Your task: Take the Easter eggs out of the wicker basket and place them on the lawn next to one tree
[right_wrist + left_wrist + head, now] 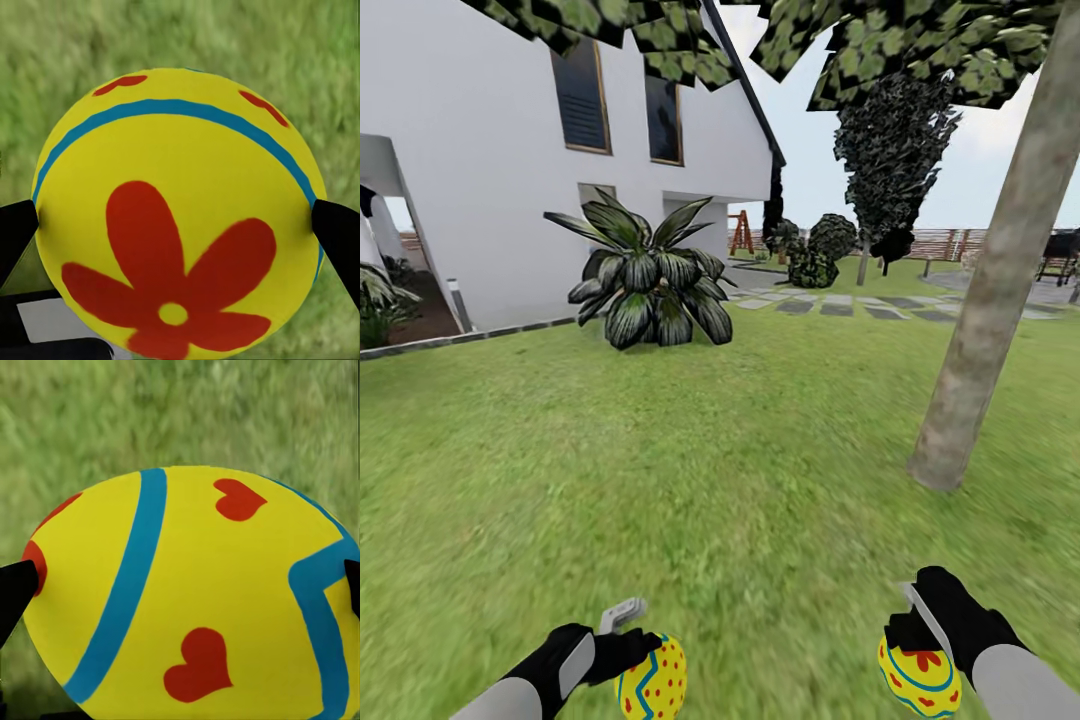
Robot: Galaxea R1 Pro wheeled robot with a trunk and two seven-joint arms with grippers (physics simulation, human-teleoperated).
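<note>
My left gripper (642,668) is shut on a yellow Easter egg (653,680) with red dots and blue lines, low at the head view's left. The left wrist view shows that Easter egg (187,600) close up between the black fingertips (16,589). At lower right my right gripper (912,650) is shut on a second Easter egg (918,678) with a red flower mark; this Easter egg (176,217) sits between its fingertips (339,232). A thick leaning trunk of the tree (1000,290) rises from the lawn (690,470) ahead to the right. The wicker basket is out of view.
A low spiky palm-like plant (647,280) grows ahead left, in front of the white house (510,150). A grey stepping-stone path (850,305) runs behind the tree. A dark thin-trunked tree (890,160) and the slat fence (950,243) stand far back.
</note>
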